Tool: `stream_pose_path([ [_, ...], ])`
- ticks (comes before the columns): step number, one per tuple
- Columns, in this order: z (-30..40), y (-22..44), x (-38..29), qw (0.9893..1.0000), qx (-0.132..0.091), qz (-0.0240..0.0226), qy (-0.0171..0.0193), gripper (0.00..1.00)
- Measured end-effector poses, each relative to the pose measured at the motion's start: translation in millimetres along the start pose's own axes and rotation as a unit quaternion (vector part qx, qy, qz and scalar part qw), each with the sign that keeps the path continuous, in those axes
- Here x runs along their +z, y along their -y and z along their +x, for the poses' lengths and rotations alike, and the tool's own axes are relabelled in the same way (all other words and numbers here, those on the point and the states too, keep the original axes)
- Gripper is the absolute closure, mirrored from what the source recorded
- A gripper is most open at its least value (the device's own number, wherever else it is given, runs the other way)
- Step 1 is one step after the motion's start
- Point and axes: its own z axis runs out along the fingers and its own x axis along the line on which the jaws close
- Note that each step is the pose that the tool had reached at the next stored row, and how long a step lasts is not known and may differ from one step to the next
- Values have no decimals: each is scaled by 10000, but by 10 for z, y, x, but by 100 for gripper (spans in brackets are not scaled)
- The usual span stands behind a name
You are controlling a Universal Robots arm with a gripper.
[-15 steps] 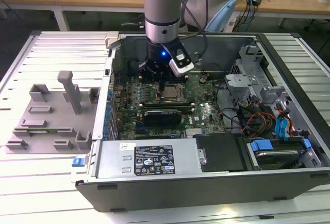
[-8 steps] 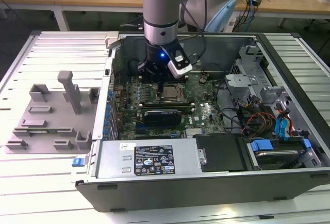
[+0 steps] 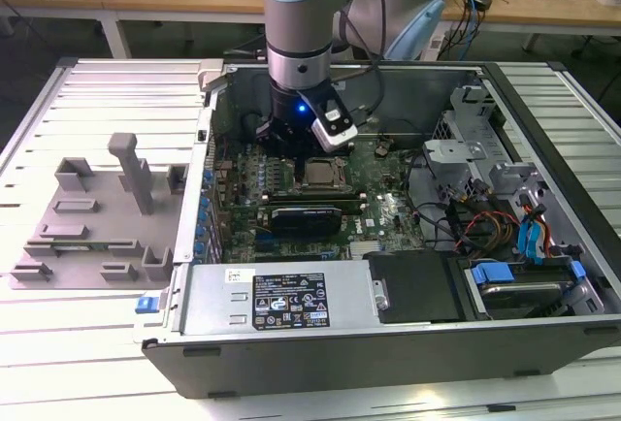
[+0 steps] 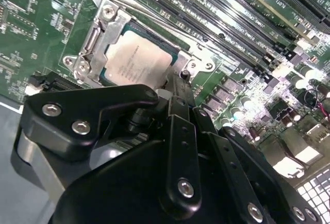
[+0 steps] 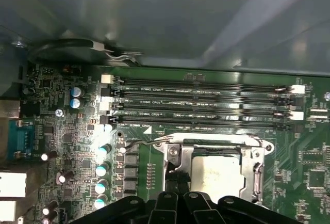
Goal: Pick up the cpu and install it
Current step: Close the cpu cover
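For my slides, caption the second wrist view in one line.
Black gripper at the edge of the flat square silver-topped cpu lying in its metal socket frame.

open-topped case (image 3: 568, 101), memory slots (image 5: 201, 105) just beside the cpu (image 5: 214, 175), case wall (image 5: 154, 17) beyond them

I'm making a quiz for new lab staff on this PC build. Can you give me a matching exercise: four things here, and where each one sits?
1. cpu
2. grey fixture
3. memory slots
4. blue drive caddy

A. inside the computer case, exterior view's right
B. in the metal socket frame
C. outside the case, exterior view's left
D. black parallel rows beside the socket frame

Pairs: 1-B; 2-C; 3-D; 4-A
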Motion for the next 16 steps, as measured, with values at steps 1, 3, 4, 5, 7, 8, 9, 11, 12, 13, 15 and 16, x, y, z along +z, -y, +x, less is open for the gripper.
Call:
stream_pose_path([
  [1,2,0,12,10000,0,0,0,89],
  [3,4,2,33,10000,-1,3,-3,89],
  [4,4,2,33,10000,-1,3,-2,89],
  [5,4,0,36,10000,-1,1,-1,89],
  [7,4,1,44,10000,-1,1,0,89],
  [8,4,1,48,10000,-1,2,1,89],
  [9,4,1,48,10000,-1,2,1,89],
  [11,4,0,51,10000,-1,0,2,89],
  [12,5,1,56,10000,0,1,2,89],
  [13,5,1,56,10000,-1,1,2,89],
  [15,5,1,56,10000,-1,1,2,89],
  [16,5,0,53,10000,0,0,2,89],
])
